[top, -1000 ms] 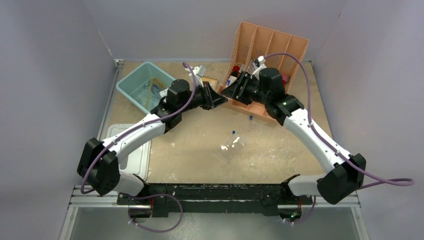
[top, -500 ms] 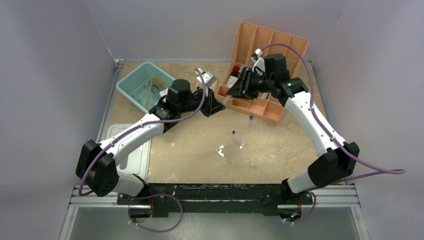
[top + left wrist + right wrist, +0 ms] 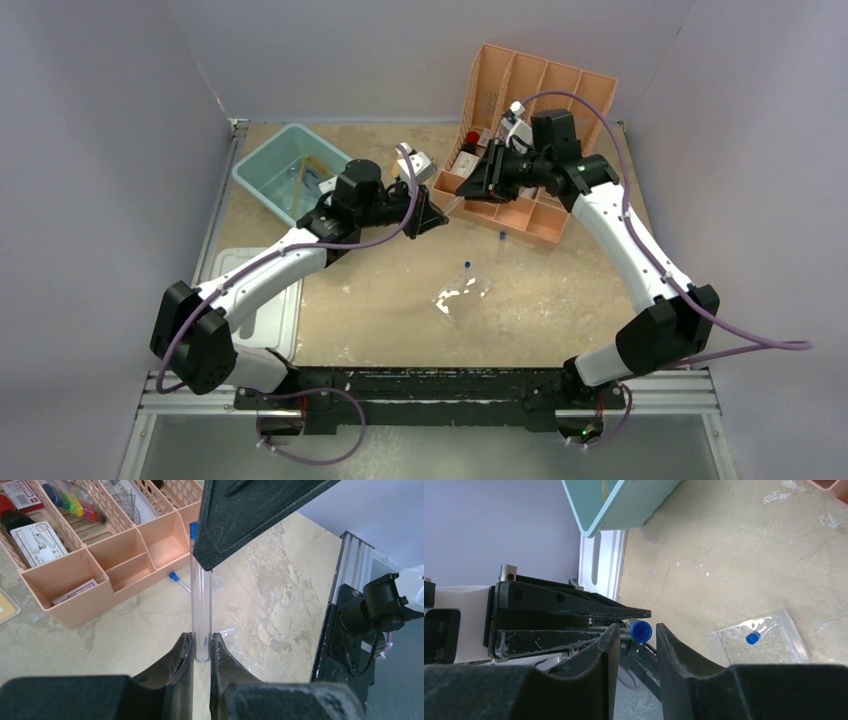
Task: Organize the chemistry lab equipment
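Roughly midway: left pincer (image 3: 201, 647) clamps a tube (image 3: 201, 605) by its base in mid-air, right pincer (image 3: 634, 635) straddles its cap (image 3: 640, 630), jaws apart, not gripping; rack (image 3: 774, 647) on bench (image 3: 260, 595) holds 1 racked tube (image 3: 752, 638); 1 loose tube (image 3: 178, 580) lies by divider (image 3: 65, 580).

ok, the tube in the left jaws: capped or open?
Capped. The test tube clamped in the left jaws has a blue cap on its far end, seen end-on between the right jaws.
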Controlling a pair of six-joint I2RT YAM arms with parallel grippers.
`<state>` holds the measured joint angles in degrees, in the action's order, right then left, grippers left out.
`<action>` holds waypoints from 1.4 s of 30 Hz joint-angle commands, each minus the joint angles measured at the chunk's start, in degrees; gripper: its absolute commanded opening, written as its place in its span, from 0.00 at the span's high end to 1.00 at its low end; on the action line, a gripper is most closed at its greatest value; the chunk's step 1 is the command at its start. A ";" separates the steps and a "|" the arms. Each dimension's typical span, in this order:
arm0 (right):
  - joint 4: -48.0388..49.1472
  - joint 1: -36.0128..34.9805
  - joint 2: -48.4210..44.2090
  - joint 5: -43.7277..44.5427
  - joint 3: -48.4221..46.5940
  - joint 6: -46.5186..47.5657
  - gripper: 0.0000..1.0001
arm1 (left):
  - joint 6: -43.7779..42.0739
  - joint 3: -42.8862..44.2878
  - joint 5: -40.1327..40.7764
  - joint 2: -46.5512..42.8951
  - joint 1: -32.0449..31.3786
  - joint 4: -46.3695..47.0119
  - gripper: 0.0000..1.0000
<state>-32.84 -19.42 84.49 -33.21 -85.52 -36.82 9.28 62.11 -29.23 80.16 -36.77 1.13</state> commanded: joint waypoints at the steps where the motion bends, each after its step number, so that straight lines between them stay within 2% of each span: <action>1: 0.51 0.51 -0.21 -2.85 -1.93 1.15 0.68 | -3.41 0.34 -1.58 -2.42 0.31 0.94 1.00; 6: 1.37 0.64 -0.30 -2.73 -0.94 2.10 0.85 | -5.11 0.31 -1.35 -2.47 0.42 0.03 1.00; 8: 2.60 0.70 -1.00 -1.64 0.16 2.65 0.89 | -3.90 0.38 0.39 -2.40 0.36 0.29 0.99; 11: 2.11 0.65 -2.61 4.46 1.53 5.87 0.91 | 2.16 0.97 8.31 -1.90 0.33 -0.15 0.67; 12: 1.96 0.68 -3.37 8.14 2.16 7.61 0.91 | 3.73 0.73 11.59 -1.93 0.33 -0.24 0.60; 14: 1.73 0.68 -4.96 13.68 3.43 10.88 0.91 | 7.07 -0.45 18.76 -2.58 0.37 0.24 0.52; 16: 2.05 0.62 -6.45 23.14 4.26 16.90 0.92 | 10.94 -2.39 26.31 -3.77 0.38 1.43 0.48; 18: 2.73 0.51 -8.22 28.81 6.00 19.33 0.92 | 14.37 -3.89 31.50 -4.65 0.61 2.17 0.47; 22: 6.38 -2.59 -12.74 40.00 12.04 23.61 0.93 | 19.17 -2.61 32.03 -4.18 0.64 0.24 0.46; 26: 11.21 -12.03 -17.37 52.01 19.86 26.64 0.92 | 23.51 -0.74 32.34 -2.84 0.62 -3.10 0.46; 30: 14.63 -19.02 -21.42 59.55 27.61 25.14 0.92 | 26.70 -0.05 32.67 -2.35 0.66 -3.32 0.47; 36: 19.56 -27.85 -25.29 65.18 36.71 22.85 0.92 | 28.39 0.57 35.65 -2.62 0.74 -4.60 0.47; 42: 27.85 -30.27 -26.86 64.97 45.09 21.32 0.92 | 27.92 0.83 38.88 -3.48 0.81 -7.61 0.47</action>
<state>-13.52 -49.01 58.78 28.36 -43.77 -13.78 36.45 60.55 6.33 78.00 -36.38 -5.67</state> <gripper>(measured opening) 0.146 0.534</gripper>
